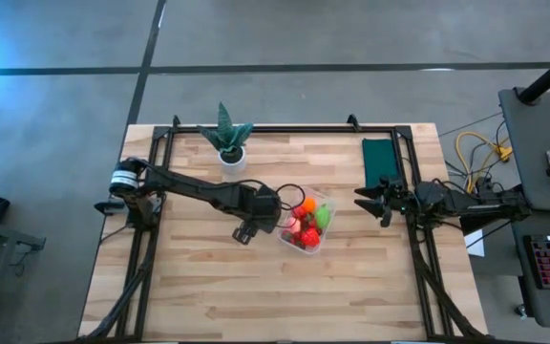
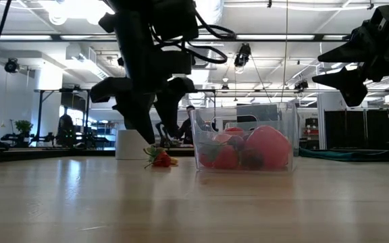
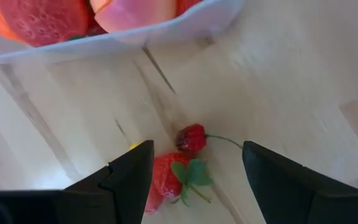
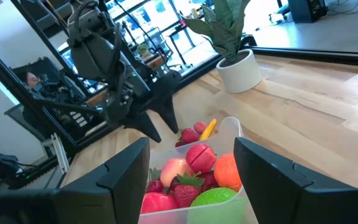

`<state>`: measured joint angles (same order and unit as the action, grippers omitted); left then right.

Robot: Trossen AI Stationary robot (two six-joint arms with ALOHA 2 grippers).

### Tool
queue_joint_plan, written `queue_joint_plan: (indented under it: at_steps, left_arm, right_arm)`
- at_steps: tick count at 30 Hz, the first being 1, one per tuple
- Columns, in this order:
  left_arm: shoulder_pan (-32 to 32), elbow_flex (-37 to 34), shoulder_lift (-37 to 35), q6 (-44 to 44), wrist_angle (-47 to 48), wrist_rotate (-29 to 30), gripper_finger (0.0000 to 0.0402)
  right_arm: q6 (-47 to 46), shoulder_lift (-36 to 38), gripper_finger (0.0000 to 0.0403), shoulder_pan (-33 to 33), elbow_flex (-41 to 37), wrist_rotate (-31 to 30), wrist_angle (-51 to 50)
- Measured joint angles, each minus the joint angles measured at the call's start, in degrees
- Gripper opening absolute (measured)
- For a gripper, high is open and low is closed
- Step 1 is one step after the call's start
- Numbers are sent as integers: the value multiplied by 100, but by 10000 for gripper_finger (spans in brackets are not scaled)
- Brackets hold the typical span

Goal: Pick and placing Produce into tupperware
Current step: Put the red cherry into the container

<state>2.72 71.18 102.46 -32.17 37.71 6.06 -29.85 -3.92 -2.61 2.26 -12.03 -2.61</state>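
Observation:
The clear tupperware tub stands mid-table and holds several produce pieces: red, orange, pink and green. Just left of it, a small red strawberry, a red cherry with a stem and a yellow piece lie on the wood. My left gripper is open and low over them, pointing down, one finger on each side of the strawberry. My right gripper waits open and raised, right of the tub.
A spiky green plant in a white pot stands at the far side, left of centre. A dark green cloth lies at the far right. Black frame rails border the table. Bare wood stretches along the near side.

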Motion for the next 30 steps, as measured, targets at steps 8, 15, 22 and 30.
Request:
queue_joint_plan:
  at_steps: [8, 15, 22, 30]
  left_arm:
    - [-19, -48, 15, -615, -102, -2, 230]
    - [-63, -76, 112, -927, -346, -8, 197]
    - [-72, -76, 286, -918, -324, -15, 164]
    - [-127, -78, 286, -915, -352, -15, 161]
  right_arm:
    - [2, 0, 226, 2, 0, 0, 0]
    - [1, 0, 226, 1, 0, 0, 0]
    - [0, 0, 226, 0, 0, 0, 0]
    - [0, 0, 226, 1, 0, 0, 0]
